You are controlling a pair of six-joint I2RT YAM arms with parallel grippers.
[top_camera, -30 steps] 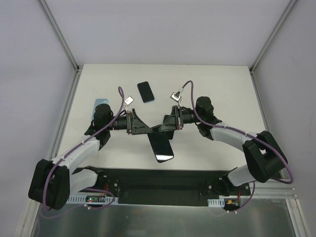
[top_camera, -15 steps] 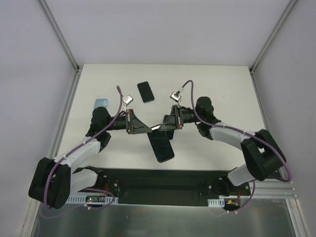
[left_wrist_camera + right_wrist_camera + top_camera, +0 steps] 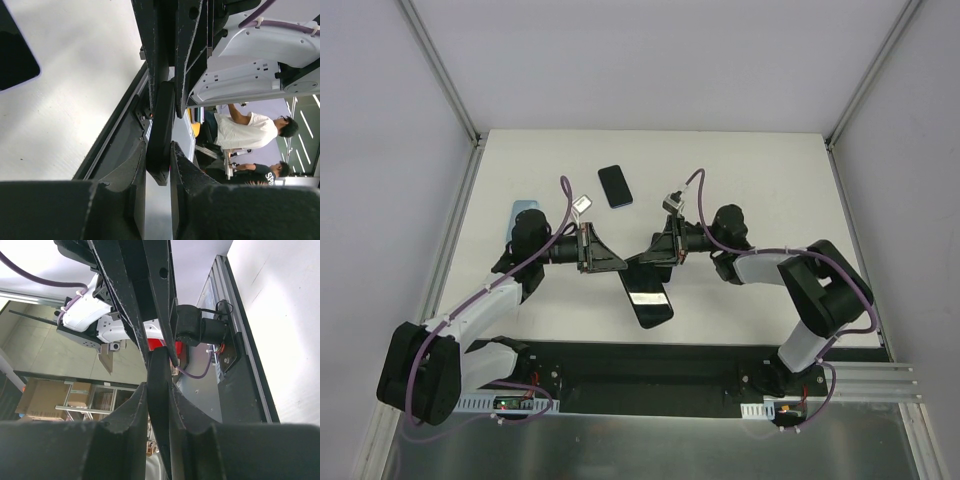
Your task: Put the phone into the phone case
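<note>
Currently left gripper (image 3: 622,265) and right gripper (image 3: 646,260) both clamped on black phone (image 3: 648,298) near tabletop (image 3: 760,170) front edge; smaller dark slab (image 3: 614,186) farther back.

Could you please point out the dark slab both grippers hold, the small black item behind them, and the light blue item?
dark slab (image 3: 649,304), top external view, its glossy face.
small black item (image 3: 614,186), top external view, its centre.
light blue item (image 3: 526,209), top external view, its exposed end.

Overhead view high at near edge, down onto table (image 3: 770,170), wrist views close-up, facing each other, sharing the phone (image 3: 161,130)
</note>
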